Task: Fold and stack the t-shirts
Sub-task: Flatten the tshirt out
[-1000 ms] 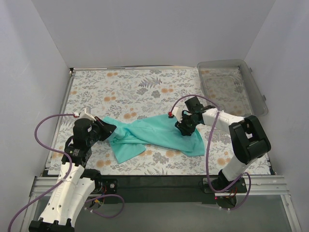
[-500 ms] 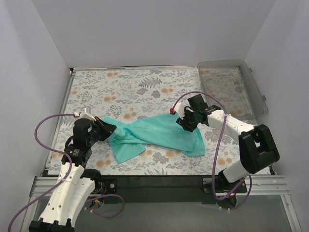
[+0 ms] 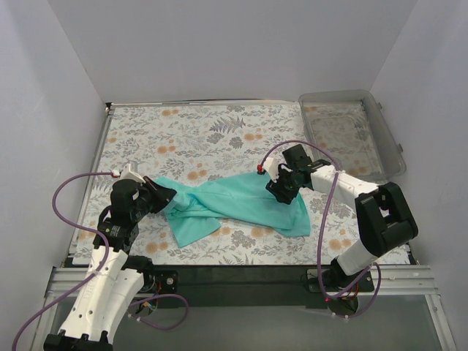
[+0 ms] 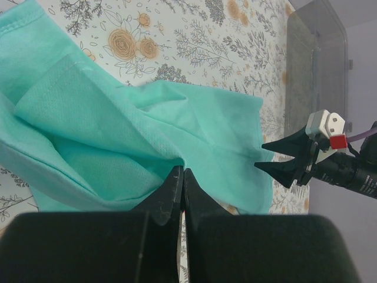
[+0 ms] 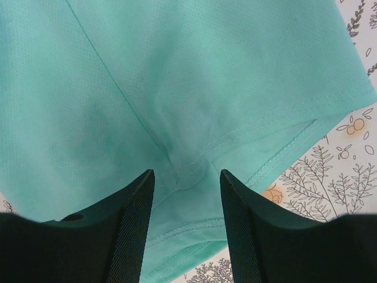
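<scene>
The bench [image 3: 183,131] carries the teal shirt [image 3: 234,206], which lies crumpled and drawn out between the two arms. The left fingers [image 4: 178,184] are clenched on one end, probably to anchor it. The right fingers [image 3: 280,192] stand released, straddling a seam near the hem, seemingly ready to pinch there.

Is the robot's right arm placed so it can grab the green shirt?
Probably yes: the right hand hangs open right over the shirt near its hem, with nothing visible between them.
</scene>
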Controlling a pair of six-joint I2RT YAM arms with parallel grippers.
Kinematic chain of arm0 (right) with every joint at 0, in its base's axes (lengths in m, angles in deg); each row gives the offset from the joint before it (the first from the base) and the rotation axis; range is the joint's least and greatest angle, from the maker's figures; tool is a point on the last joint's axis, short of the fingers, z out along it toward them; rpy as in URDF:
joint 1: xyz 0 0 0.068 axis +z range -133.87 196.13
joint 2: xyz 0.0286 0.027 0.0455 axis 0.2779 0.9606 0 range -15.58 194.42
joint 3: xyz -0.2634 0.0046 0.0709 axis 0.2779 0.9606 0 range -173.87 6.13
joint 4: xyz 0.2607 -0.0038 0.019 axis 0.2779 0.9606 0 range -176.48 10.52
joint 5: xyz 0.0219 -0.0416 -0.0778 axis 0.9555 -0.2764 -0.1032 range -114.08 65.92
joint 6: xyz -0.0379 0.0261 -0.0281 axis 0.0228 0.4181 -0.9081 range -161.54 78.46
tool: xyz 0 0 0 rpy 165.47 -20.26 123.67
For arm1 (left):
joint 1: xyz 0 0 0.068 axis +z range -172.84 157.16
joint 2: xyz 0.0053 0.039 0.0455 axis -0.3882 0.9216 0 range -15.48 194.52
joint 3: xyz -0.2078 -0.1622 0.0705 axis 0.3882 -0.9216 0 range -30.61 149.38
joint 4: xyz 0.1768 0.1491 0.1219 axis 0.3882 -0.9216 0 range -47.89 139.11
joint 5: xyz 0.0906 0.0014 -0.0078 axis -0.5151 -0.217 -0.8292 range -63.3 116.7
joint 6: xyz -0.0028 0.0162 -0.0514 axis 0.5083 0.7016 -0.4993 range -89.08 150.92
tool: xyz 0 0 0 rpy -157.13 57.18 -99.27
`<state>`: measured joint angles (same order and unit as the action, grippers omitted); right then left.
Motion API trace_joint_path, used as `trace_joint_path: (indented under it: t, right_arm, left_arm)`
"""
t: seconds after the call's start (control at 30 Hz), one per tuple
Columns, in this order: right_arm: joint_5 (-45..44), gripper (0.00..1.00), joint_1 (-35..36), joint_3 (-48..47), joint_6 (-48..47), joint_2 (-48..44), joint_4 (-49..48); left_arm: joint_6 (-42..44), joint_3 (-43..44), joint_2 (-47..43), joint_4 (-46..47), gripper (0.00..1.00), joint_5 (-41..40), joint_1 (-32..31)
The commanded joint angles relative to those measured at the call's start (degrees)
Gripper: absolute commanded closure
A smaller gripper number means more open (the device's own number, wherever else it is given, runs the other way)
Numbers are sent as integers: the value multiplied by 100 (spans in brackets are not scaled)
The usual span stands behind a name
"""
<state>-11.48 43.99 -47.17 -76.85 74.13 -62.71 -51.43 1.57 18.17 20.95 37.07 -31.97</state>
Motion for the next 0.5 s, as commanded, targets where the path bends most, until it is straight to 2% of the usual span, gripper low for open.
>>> trace_joint_path:
  t: [0.0,0.1,0.23,0.4,0.47]
  right_arm:
    - [32,53,9,21,103,90,-136]
    - [85,56,9,-40,112,125,-136]
    - [164,68,9,-40,112,169,-136]
    - [155,75,1,-23,121,178,-136]
    - [164,81,9,-31,121,169,-136]
  left_arm:
    - [43,-72,-25,74,100,88,25]
    - [34,-72,-16,74,100,88,25]
    - [34,-63,-25,74,100,79,25]
    - [34,-63,-16,74,100,79,25]
    - [34,-72,-25,74,100,88,25]
